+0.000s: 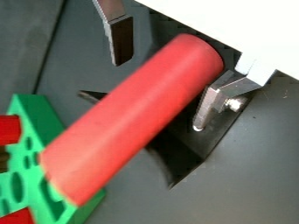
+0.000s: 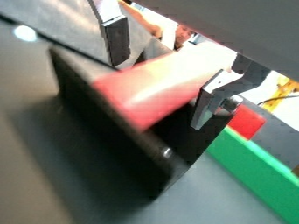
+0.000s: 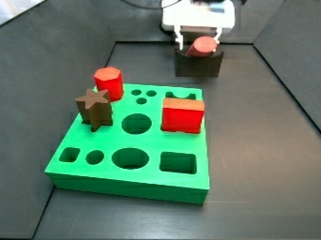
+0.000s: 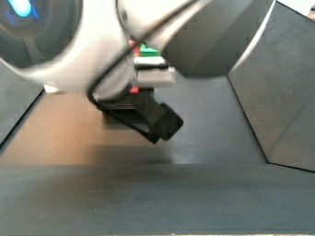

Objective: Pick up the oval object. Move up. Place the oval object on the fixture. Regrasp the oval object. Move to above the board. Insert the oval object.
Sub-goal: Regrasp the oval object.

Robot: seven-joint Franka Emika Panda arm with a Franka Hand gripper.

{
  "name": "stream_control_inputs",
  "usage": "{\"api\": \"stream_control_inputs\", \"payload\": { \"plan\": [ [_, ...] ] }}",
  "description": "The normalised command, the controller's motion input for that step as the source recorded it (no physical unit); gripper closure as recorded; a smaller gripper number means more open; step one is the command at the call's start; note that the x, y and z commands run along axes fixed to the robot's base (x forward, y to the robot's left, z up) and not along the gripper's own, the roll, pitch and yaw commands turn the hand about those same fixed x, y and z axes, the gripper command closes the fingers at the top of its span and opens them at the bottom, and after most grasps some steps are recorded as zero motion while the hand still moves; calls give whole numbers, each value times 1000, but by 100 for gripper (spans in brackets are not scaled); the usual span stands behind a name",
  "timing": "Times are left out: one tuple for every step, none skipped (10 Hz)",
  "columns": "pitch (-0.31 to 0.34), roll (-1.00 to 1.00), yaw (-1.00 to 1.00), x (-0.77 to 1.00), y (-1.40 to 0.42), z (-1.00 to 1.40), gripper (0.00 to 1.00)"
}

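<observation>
I see the gripper [image 3: 202, 42] at the far end of the floor, poised directly over the fixture [image 3: 198, 63]. The oval object [image 1: 135, 121] lies between the jaws, its long axis running out past both plates. In both wrist views each silver finger [image 1: 212, 103] stands a little clear of the rod's flank, so I read the jaws as spread, with the rod not pinched. In a wrist view the salmon rod [image 2: 163, 85] sits in the dark fixture [image 2: 111, 131], its rounded end just above the block's wall; I cannot tell how deep it sits in the notch.

Beyond the jaws, toward the near side, lies the green board [image 3: 98, 159], well apart from the fixture. On the board I see a short red hexagonal peg [image 3: 108, 82], a brown star-shaped peg [image 3: 92, 105] just beside it, and a red cube [image 3: 183, 115] further along.

In a side view the arm's body fills the upper part of the picture; only the dark fixture [image 4: 150, 118] shows under it, and the fingers are hidden there.
</observation>
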Motion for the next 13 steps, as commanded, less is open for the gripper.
{"api": "stream_control_inputs", "payload": {
  "plan": [
    [80,52,-54,-22,-6,1000,0],
    [68,59,-58,-30,-4,1000,0],
    [60,58,-59,-32,-4,955,0],
    [40,56,-57,-34,-1,718,0],
    [26,59,-53,-35,-3,477,0],
    [19,61,-46,-34,-4,296,0],
    [3,-21,-21,-1000,0,0,0],
    [-23,-43,-18,-1000,-1,-47,0],
    [-57,-11,-34,-1000,0,-11,0],
    [-63,18,-28,-1000,-7,1,0],
    [-65,39,-24,-1000,-6,-2,0],
    [-70,77,-12,-1000,-13,6,0],
    [-76,102,-7,-1000,-16,14,0]
  ]
}}
